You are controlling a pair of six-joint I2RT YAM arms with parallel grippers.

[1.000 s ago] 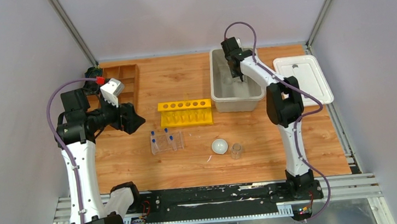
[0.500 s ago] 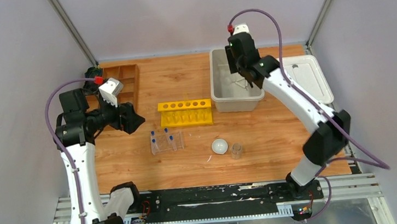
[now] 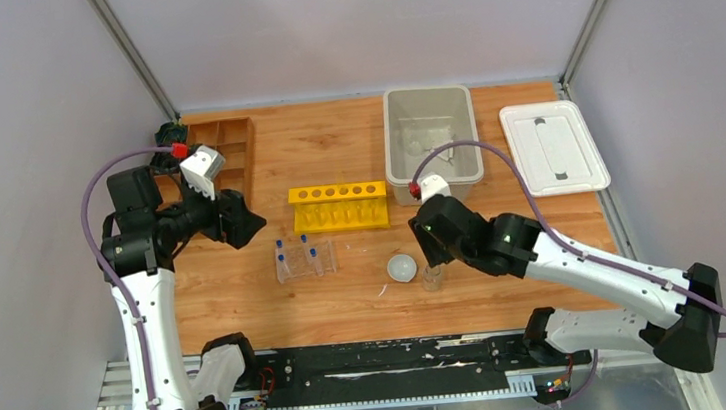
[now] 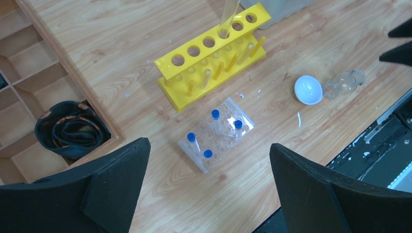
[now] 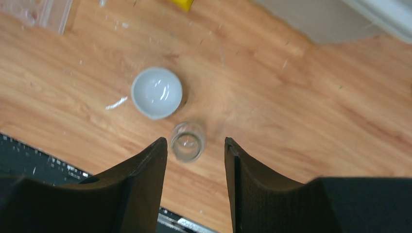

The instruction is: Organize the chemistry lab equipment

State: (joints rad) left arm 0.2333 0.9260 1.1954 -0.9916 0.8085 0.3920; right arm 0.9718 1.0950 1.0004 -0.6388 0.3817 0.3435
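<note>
A small clear glass beaker (image 3: 432,277) stands upright on the table beside a white round bowl (image 3: 402,267). My right gripper (image 5: 196,141) is open and empty. It hovers over the beaker (image 5: 187,141), which shows just off its left fingertip; the bowl (image 5: 156,92) lies beyond. A clear plastic rack (image 4: 217,133) holds several blue-capped tubes (image 4: 191,138) at mid-table. My left gripper (image 4: 209,144) is open and empty, high above the rack (image 3: 304,259). I cannot make out the white triangle.
A yellow tube rack (image 3: 339,207) stands behind the clear rack. A grey bin (image 3: 396,152) with pale items inside sits at the back, its white lid (image 3: 554,146) to the right. The brown wooden tray (image 3: 223,153) is at the back left.
My right arm has swung from over the grey bin down to the front, and its gripper is now above the beaker. The left arm has barely moved.
</note>
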